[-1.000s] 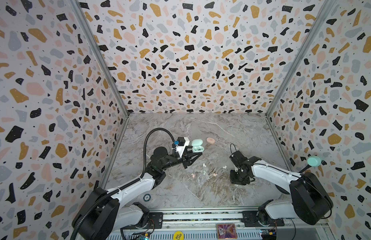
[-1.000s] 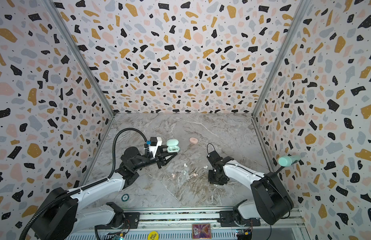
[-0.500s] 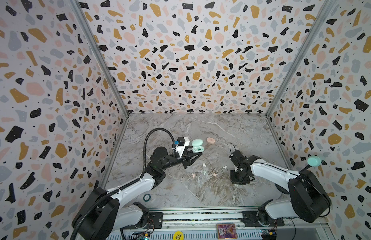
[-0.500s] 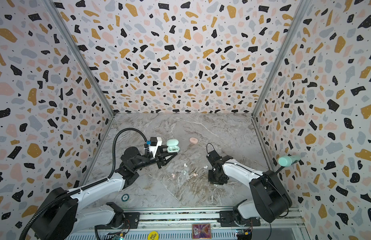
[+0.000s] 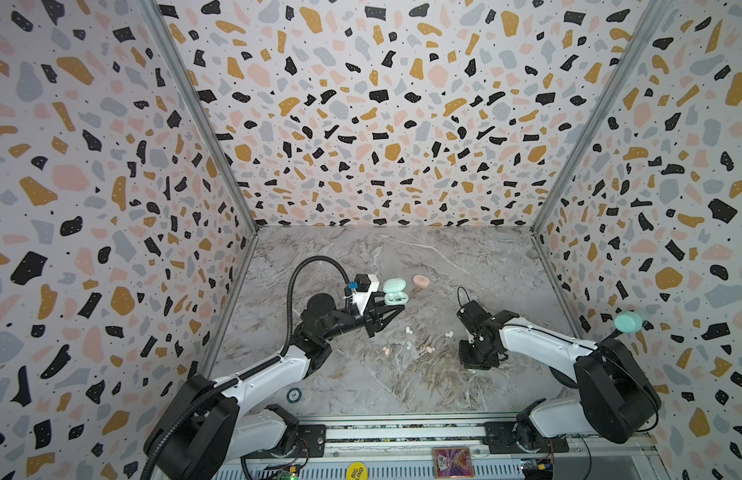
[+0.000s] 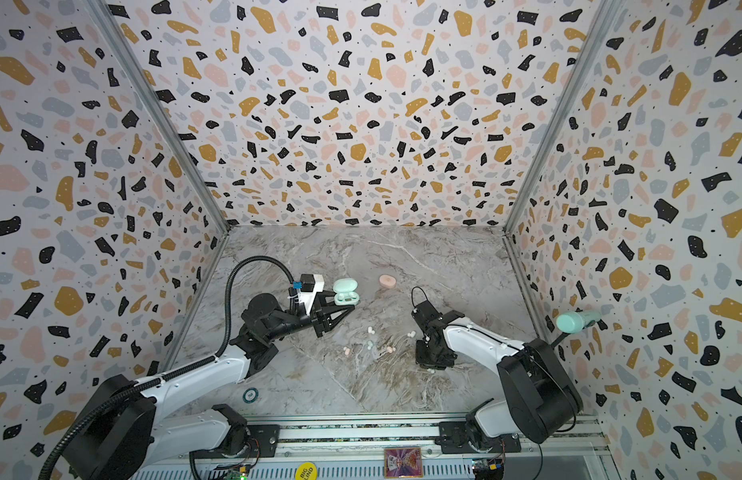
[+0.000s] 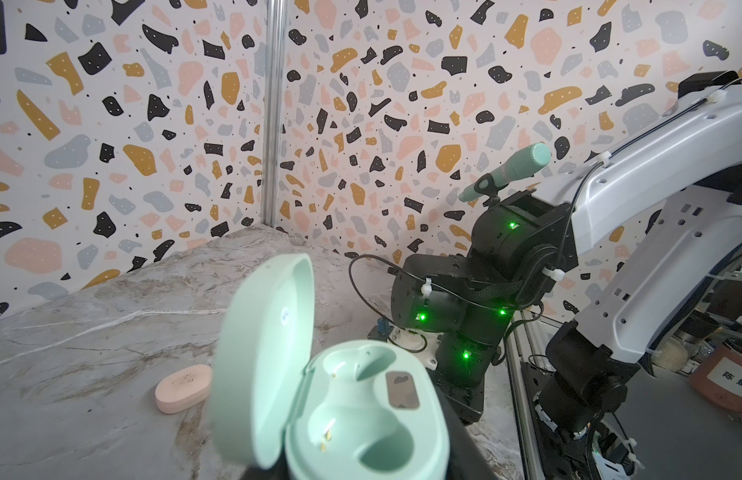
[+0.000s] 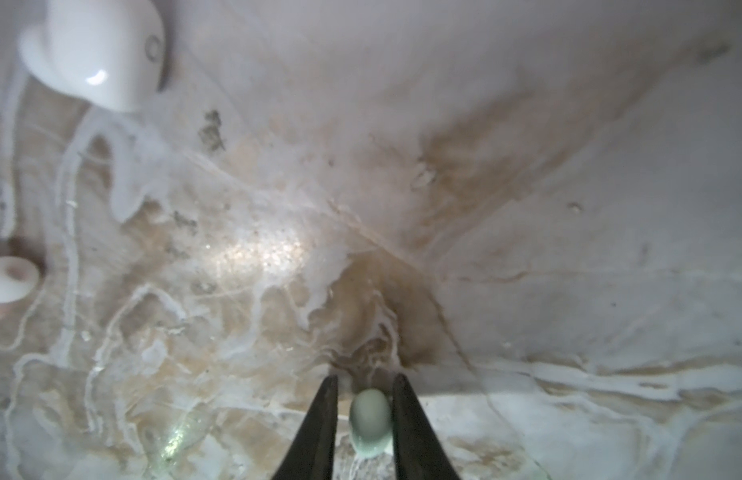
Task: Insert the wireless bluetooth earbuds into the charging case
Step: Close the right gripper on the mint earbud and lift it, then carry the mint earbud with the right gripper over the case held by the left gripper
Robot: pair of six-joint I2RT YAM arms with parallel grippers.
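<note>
presently at pick-up: right gripper (image 8: 366,378) jaws stand narrowly apart astride a tiny mint green plastic earbud (image 8: 369,419) on the marble tabletop (image 8: 569,208), left gripper (image 5: 396,310) clamped on the open mint green oval charging case (image 7: 361,415); next likely needs a centred pinch and lift.

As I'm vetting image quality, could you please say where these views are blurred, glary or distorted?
Right wrist view: soft throughout, a glare patch on the table, the white earbud and the mint earbud within the right end effector soft-edged. Left wrist view: the mint charging case blurs at its lid, walls sharp. Both top views: evenly lit, sharp, walls splayed by wide-angle distortion.
</note>
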